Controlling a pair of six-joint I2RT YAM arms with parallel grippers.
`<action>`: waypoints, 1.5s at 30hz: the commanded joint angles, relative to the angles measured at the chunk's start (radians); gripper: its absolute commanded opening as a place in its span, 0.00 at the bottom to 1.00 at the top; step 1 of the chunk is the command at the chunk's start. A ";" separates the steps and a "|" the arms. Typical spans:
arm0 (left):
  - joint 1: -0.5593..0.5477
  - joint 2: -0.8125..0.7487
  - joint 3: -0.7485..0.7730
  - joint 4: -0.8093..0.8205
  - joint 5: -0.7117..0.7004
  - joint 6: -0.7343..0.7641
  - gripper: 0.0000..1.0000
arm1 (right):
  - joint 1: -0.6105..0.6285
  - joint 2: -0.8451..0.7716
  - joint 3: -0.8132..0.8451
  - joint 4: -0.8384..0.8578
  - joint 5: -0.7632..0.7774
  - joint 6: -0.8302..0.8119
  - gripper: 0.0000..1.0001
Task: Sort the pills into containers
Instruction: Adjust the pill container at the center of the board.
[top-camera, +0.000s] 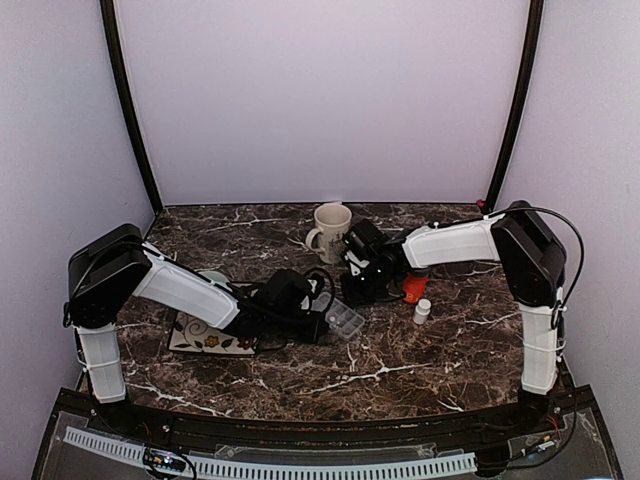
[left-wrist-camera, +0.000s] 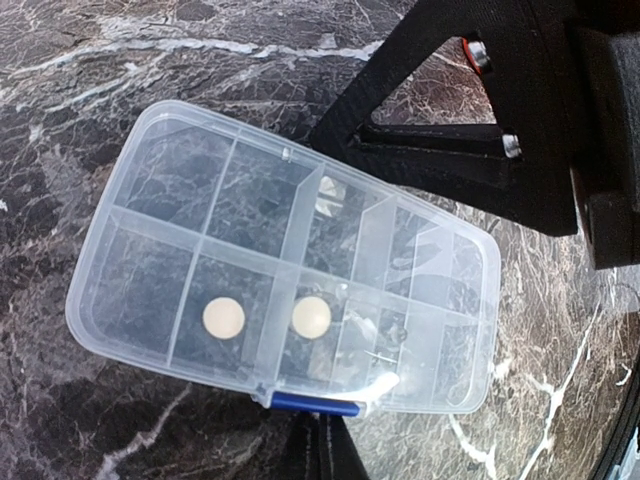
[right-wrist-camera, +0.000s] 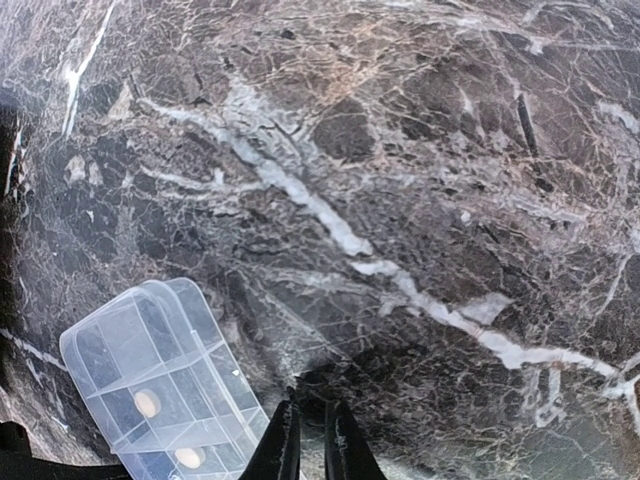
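pills: two, pale and round (left-wrist-camera: 223, 318) (left-wrist-camera: 311, 316), one each in two neighbouring cells on the latch side of the box
organiser box: one (left-wrist-camera: 180, 175), clear, lying flat on the marble table (top-camera: 440, 370), with a blue latch (left-wrist-camera: 315, 403). It has two rows of cells, but I can't count the far-end ones through the glare
arms: two, both reaching in toward the box
left gripper (left-wrist-camera: 318, 438): clamped right down, sitting at the box's latch edge. Can't tell if it's actually nipping the plastic
right gripper (right-wrist-camera: 312, 415): fingers almost together with a thin slit left. Can't tell if anything tiny is in there. It's over bare marble just beside the box, with the pills down-left of it
other stuff: one mug (top-camera: 330, 230), one orange thing (top-camera: 413, 290), one small white piece (top-camera: 423, 311) and one flowery tile (top-camera: 210, 340)
top view only: the mug, the tile and both arms
clearest in the wrist views: the pills, very small from above
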 joint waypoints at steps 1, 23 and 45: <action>0.007 0.014 -0.011 -0.056 -0.059 0.025 0.00 | 0.019 -0.008 -0.027 0.013 -0.067 0.025 0.09; 0.032 -0.054 0.026 -0.200 -0.123 0.095 0.00 | 0.031 -0.111 -0.151 0.052 -0.022 0.040 0.10; 0.069 -0.024 0.076 -0.218 -0.113 0.145 0.00 | 0.101 -0.125 -0.196 0.069 0.054 0.115 0.11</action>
